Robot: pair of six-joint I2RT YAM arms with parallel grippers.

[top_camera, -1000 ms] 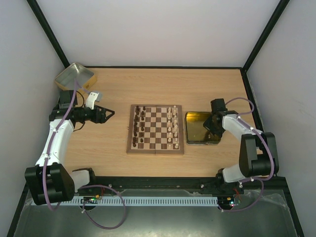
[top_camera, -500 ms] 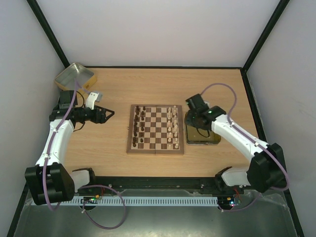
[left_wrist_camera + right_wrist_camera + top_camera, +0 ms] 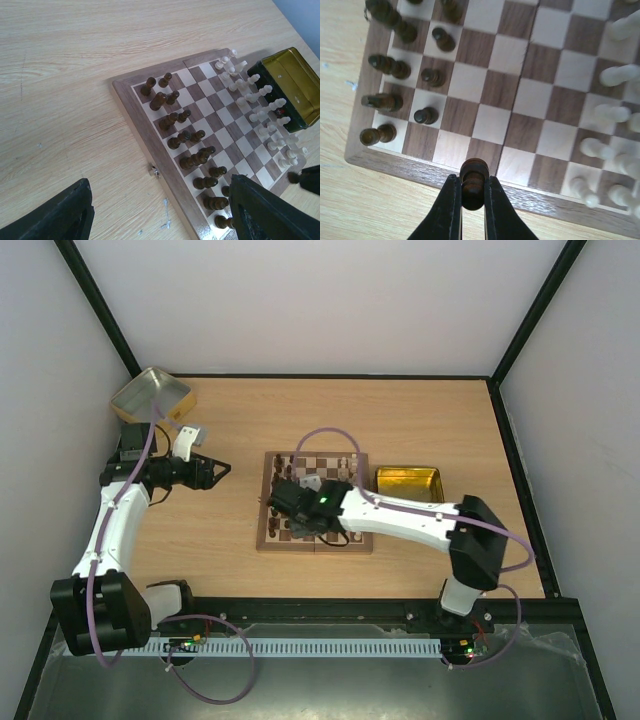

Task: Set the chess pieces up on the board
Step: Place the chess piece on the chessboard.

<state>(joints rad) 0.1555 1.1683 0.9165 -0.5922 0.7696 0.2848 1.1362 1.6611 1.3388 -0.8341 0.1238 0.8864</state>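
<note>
While the worktop (image 3: 400, 410) carries the board (image 3: 215, 117) at its middle, the left gripper (image 3: 218, 471) hangs spread and empty near the worktop's left edge, and the right gripper (image 3: 473, 190), over the board's near rim toward its left corner, pinches one dark chess piece (image 3: 473, 172).

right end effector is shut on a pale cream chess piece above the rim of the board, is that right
Not quite: the chess piece in the right end effector is dark brown, not pale cream. The right wrist view shows it pinched between the fingers above the rim of the board.
</note>
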